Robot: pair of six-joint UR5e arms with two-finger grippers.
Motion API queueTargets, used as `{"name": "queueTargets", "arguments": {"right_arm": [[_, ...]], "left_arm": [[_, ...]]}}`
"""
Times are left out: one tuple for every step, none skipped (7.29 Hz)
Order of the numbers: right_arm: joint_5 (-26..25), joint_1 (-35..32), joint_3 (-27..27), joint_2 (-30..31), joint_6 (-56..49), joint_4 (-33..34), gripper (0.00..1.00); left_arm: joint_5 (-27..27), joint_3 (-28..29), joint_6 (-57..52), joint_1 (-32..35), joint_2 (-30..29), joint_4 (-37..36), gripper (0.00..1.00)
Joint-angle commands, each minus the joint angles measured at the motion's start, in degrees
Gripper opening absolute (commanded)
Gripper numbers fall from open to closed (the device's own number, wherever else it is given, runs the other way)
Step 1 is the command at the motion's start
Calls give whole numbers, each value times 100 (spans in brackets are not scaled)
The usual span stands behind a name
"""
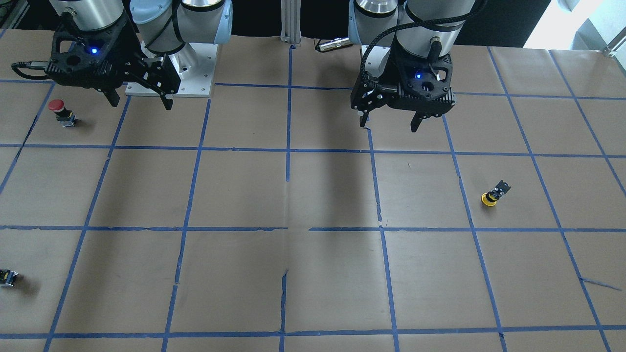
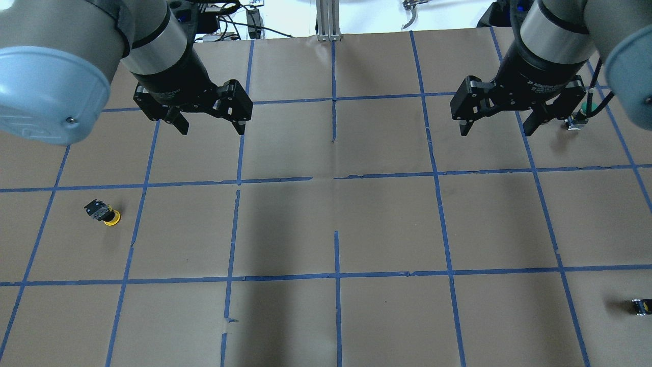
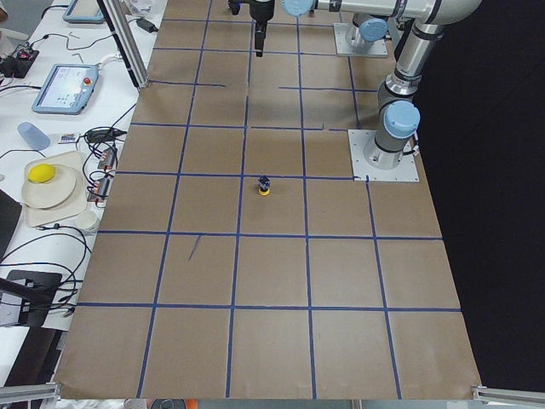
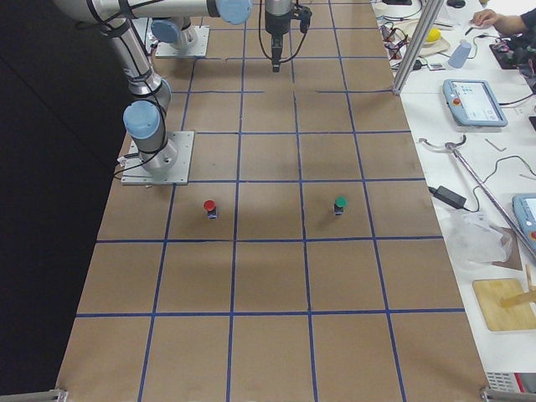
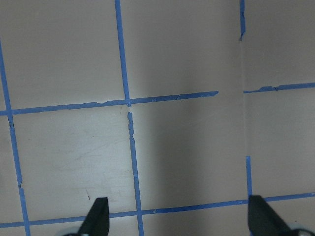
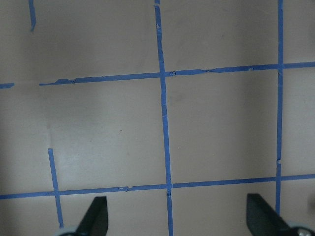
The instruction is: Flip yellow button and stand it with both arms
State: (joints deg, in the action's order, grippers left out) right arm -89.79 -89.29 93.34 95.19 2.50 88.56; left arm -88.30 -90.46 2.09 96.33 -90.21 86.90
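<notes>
The yellow button point(image 1: 491, 195) rests cap-down and tilted on the brown paper, its black body pointing up. It also shows in the overhead view point(image 2: 105, 213) and the exterior left view point(image 3: 265, 186). My left gripper point(image 1: 390, 123) hangs open and empty above the table, well back from the button and toward the centre; it shows in the overhead view point(image 2: 211, 128) and its own wrist view point(image 5: 179, 219). My right gripper point(image 1: 142, 101) is open and empty on the far side point(image 2: 496, 130), also seen in its wrist view point(image 6: 179, 216). Neither wrist view shows the button.
A red-capped button point(image 1: 61, 111) stands near my right gripper. A green-capped button point(image 4: 339, 204) stands farther out, partly hidden behind the right gripper in the overhead view point(image 2: 578, 120). The red-capped button's body shows at the overhead view's edge, its cap cut off. Blue tape lines grid the paper.
</notes>
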Motion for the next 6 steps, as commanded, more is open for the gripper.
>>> {"name": "queueTargets", "arguments": {"right_arm": [[-3, -1, 0, 0, -13, 12, 100], [-12, -1, 0, 0, -13, 3, 100], [-3, -10, 0, 0, -4, -6, 100], [-3, -10, 0, 0, -4, 3, 100], [-3, -10, 0, 0, -4, 12, 100], [-3, -10, 0, 0, -4, 12, 100]], "left_arm": [[-3, 2, -7, -17, 12, 2, 100], [6, -7, -16, -35, 21, 2, 100], [6, -15, -25, -35, 21, 2, 100], [6, -24, -25, -61, 21, 2, 100], [6, 11, -138, -70, 21, 2, 100], [-20, -33, -417, -140, 21, 11, 100]]}}
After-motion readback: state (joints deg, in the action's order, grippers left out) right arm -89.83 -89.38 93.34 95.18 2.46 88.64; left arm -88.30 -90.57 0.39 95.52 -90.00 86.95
